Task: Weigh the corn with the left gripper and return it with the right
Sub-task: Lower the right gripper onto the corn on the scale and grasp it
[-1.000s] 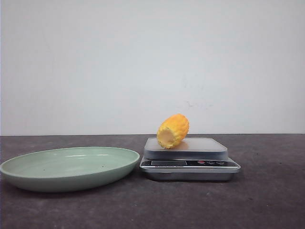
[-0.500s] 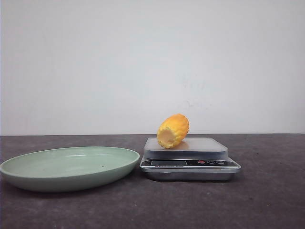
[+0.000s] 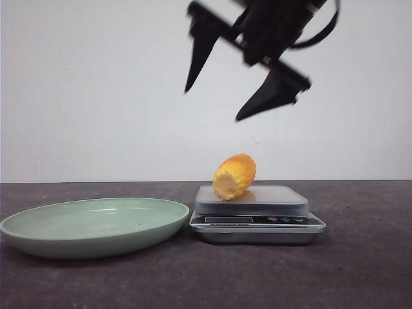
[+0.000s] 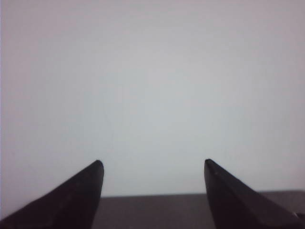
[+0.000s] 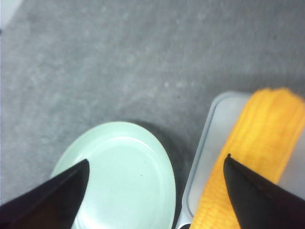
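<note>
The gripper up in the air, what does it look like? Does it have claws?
Sort of! The right gripper is all black, with two long fingers that taper to sharp points like claws. A black cable loops out from its body. The left gripper has the same black pointed fingers. No lights show on either.

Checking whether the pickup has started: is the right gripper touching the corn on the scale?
Apart. The front view shows the right gripper open, high above the corn, with bare wall between them; the corn rests on the scale.
</note>
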